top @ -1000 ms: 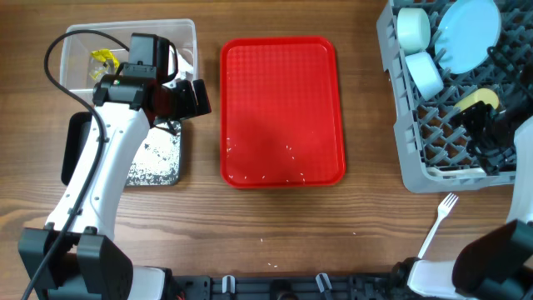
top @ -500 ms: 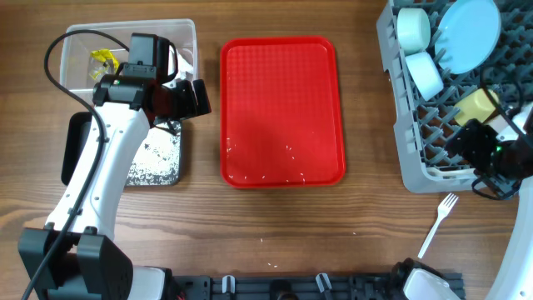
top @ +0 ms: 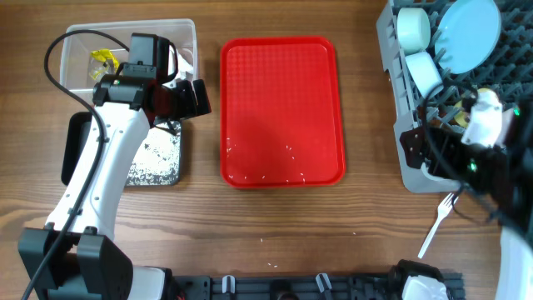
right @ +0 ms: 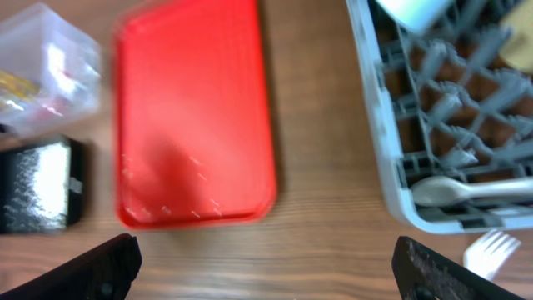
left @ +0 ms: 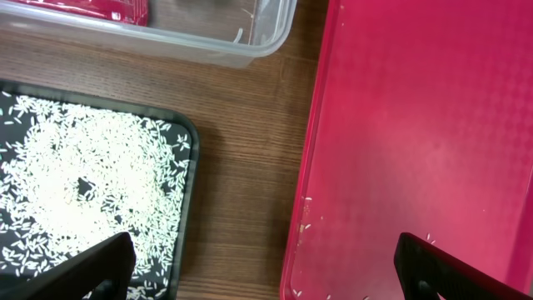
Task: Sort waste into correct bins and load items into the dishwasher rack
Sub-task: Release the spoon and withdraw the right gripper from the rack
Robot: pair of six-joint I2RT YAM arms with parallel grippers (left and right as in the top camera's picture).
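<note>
My left gripper (left: 262, 271) is open and empty, over the wood gap between the black tray (left: 187, 142) of rice grains (left: 83, 183) and the red tray (left: 400, 125). The clear tub (top: 83, 37) holds a yellow wrapper (top: 102, 58) and a red wrapper (left: 100, 7). My right gripper (right: 262, 267) is open and empty, high over the table by the grey rack's (top: 400, 125) front left corner. The rack holds two light-blue bowls (top: 412, 29), a plate (top: 468, 33), a white spoon (right: 475, 190) and a yellowish cup (right: 516, 50). The white fork (top: 437, 221) lies on the table.
The red tray (top: 283, 108) in the middle carries scattered rice grains (top: 287, 150) near its front edge. A few grains lie on the wood in front of it (top: 266, 242). The left arm's cable loops over the tub.
My right arm has pulled back out of the rack toward its front left corner and now partly hides the yellow cup in the overhead view. The left arm has not moved.
</note>
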